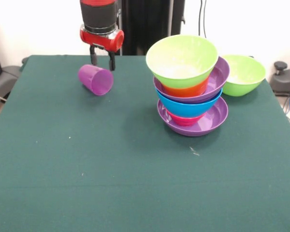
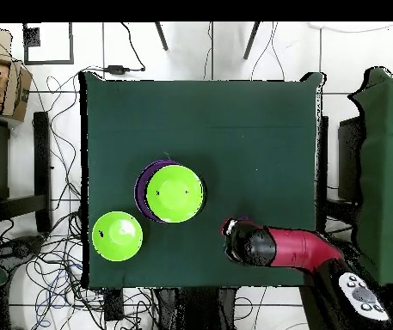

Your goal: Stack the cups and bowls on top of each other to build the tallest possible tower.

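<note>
A translucent purple cup point(image 1: 96, 80) hangs tilted near the table's far left, its mouth facing down and to the right. My gripper point(image 1: 102, 65) is shut on its upper end. The tower point(image 1: 189, 87) stands right of centre, with a wide purple bowl point(image 1: 212, 121) as its base. Above that sit a red-pink bowl, a blue bowl point(image 1: 191, 107), a second purple bowl, an orange bowl and a lime green bowl point(image 1: 182, 60) on top, leaning slightly. In the overhead view the arm point(image 2: 264, 247) hides nearly all of the cup, and the tower point(image 2: 175, 193) shows its green top.
A second lime green bowl point(image 1: 244, 75) sits upright on the table just right of the tower, and it also shows in the overhead view point(image 2: 117, 235). The green table cloth point(image 1: 111, 169) runs to the edges on all sides.
</note>
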